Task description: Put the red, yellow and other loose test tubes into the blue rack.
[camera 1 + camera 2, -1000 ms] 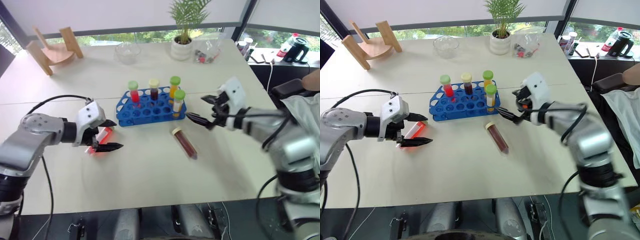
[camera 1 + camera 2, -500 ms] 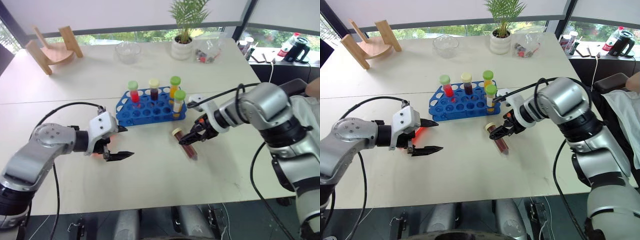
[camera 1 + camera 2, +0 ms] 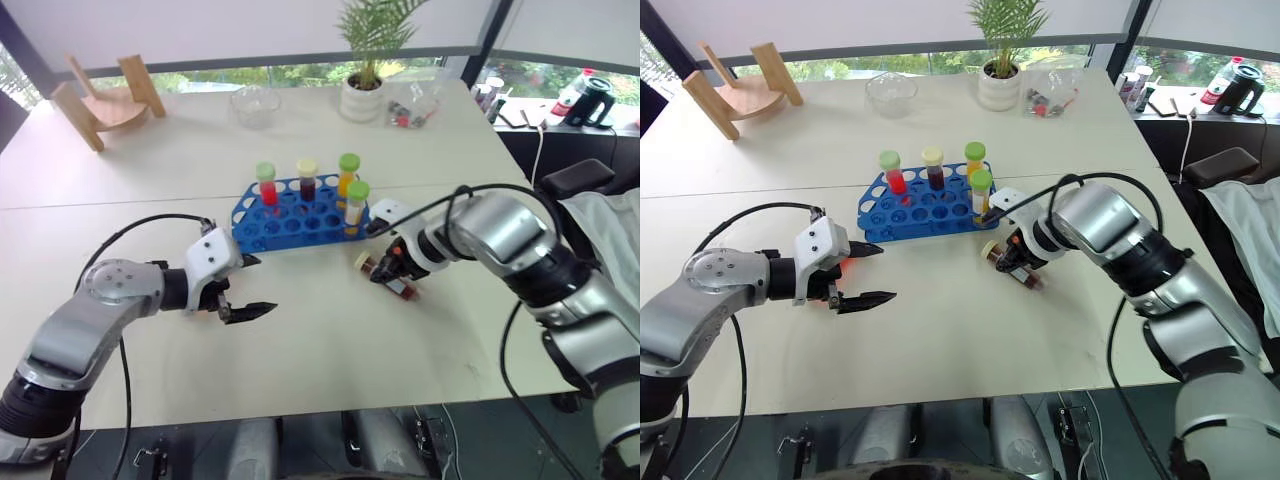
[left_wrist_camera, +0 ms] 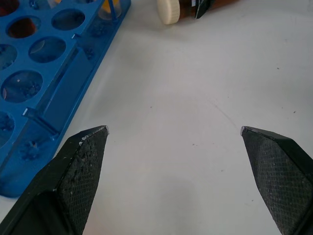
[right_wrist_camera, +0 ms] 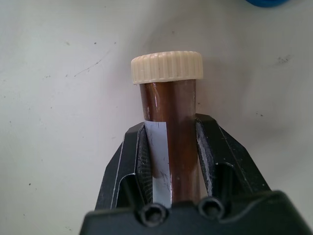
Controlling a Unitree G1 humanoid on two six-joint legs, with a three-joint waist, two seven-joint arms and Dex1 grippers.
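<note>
A blue rack [image 3: 302,212] is seen near the middle of a pale table [image 3: 330,350], its grid of round holes holding four capped tubes upright: a red tube with a green cap [image 3: 267,185], a dark tube with a cream cap [image 3: 308,178], an orange tube with a green cap [image 3: 348,172] and a yellow tube with a green cap [image 3: 357,203] at the rack's right end. Just to the right of the rack, a brown tube with a cream cap [image 5: 169,122] is gripped by the right gripper [image 3: 388,270]; the two black fingers [image 5: 211,156] are pressed against the tube's sides below the cap, with a white label visible between them. The tube is shown low over the table, its cap turned toward the rack. To the left of the rack, the left gripper [image 3: 243,287] is held low over the table with its fingers [image 4: 83,161] spread wide and nothing between them; a red glow is glimpsed behind it, and what it belongs to cannot be told. In the left wrist view, the rack's edge and the cream cap are seen beyond the parted fingertips. At the far side of the table, a wooden stand [image 3: 105,95], a glass bowl [image 3: 255,103], a potted plant [image 3: 366,75] and a clear bag [image 3: 415,100] are set along the window.
</note>
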